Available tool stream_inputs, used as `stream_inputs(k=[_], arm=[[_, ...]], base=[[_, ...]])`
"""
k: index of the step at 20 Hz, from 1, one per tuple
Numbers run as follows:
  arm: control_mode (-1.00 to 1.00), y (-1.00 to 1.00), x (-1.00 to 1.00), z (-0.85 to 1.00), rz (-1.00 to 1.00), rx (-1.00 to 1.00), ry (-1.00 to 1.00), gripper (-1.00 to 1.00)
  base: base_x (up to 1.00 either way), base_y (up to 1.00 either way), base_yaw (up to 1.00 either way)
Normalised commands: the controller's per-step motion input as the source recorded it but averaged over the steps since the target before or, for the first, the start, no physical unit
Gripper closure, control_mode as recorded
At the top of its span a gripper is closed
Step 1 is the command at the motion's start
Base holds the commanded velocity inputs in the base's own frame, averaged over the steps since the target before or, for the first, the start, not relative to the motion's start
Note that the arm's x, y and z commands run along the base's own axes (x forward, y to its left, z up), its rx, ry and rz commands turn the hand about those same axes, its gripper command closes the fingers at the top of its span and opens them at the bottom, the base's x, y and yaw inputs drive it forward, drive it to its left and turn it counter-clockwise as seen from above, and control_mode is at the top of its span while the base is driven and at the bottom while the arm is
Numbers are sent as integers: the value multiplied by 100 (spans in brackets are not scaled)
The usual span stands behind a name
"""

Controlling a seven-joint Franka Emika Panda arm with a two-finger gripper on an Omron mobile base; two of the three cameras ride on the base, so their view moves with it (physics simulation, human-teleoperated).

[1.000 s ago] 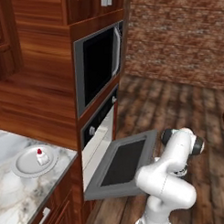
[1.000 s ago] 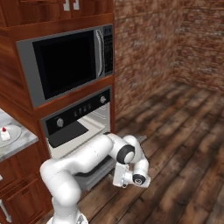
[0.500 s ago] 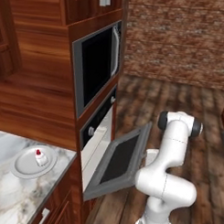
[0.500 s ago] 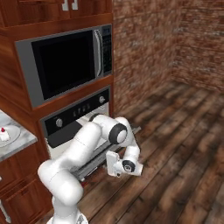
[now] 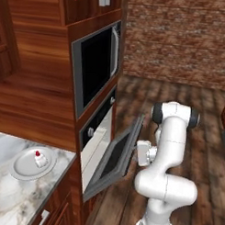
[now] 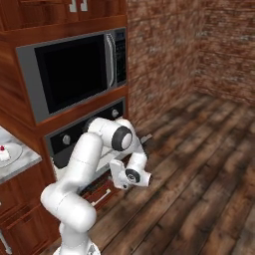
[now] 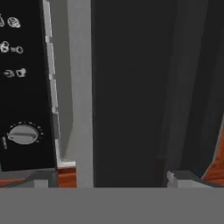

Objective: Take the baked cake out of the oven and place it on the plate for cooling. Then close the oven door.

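The baked cake (image 5: 38,158), white with a red top, sits on the plate (image 5: 23,168) on the marble counter, and shows again at the left edge, cake (image 6: 3,152) on plate (image 6: 12,155). The oven (image 5: 96,131) stands below the microwave, and its oven door (image 5: 115,155) is tilted steeply up, partly shut. My gripper (image 5: 139,152) is against the door's outer face, open and holding nothing. In the hand view the gripper (image 7: 113,181) faces the door's black glass (image 7: 131,87) and grey frame (image 7: 81,87), with an oven knob (image 7: 22,134) at the left.
A black-windowed microwave (image 5: 95,67) sits above the oven in the wooden cabinet wall. My arm (image 6: 94,149) covers much of the oven front in the right base view. Wooden floor (image 5: 201,136) stretches to a brick wall (image 6: 164,55) beyond.
The oven door has swung up from nearly flat to steeply tilted, with my hand rising behind it. The cake and plate have not moved.
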Motion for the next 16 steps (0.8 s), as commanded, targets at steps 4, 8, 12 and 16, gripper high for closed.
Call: stream_inputs(k=[4,8,12,16], arm=[[-100,83,6,29,8,31,4,-100],[-100,83,3,24,8,30,4,-100],[-100,91,6,17,8,27,5,-100],[-100,95,7,9,8,24,5,-100]], base=[[0,0,0],[0,0,0],[0,0,0],[0,0,0]])
